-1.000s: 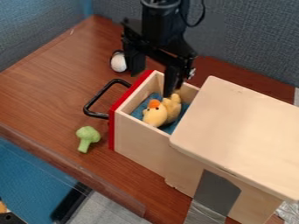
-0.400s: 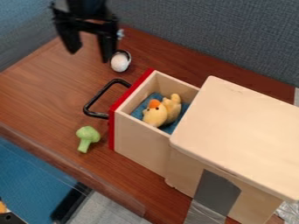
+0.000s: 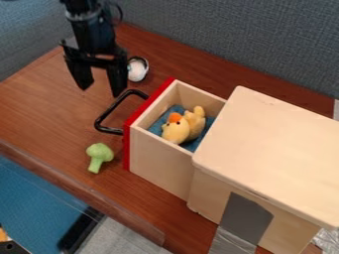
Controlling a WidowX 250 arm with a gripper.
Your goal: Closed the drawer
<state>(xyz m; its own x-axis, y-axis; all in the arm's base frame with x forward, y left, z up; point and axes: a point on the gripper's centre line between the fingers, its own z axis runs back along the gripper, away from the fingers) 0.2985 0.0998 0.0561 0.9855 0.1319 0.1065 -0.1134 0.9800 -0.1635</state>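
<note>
Hanging over the table [image 3: 39,104] with its fingers spread and nothing between them, the tool [image 3: 100,92] is near the black handle [image 3: 114,106] on the drawer's red front [image 3: 127,151]. The drawer [image 3: 159,161] stands pulled out from the wooden box [image 3: 271,149], a yellow toy duck [image 3: 177,133] inside; green toy broccoli [image 3: 99,153] lies near that front.

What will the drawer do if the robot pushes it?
The drawer should probably slide into the wooden box, since it sits partly inside. Its flat wooden walls look stiff. The toy duck might wobble, seemingly loose on the blue cloth.
</note>
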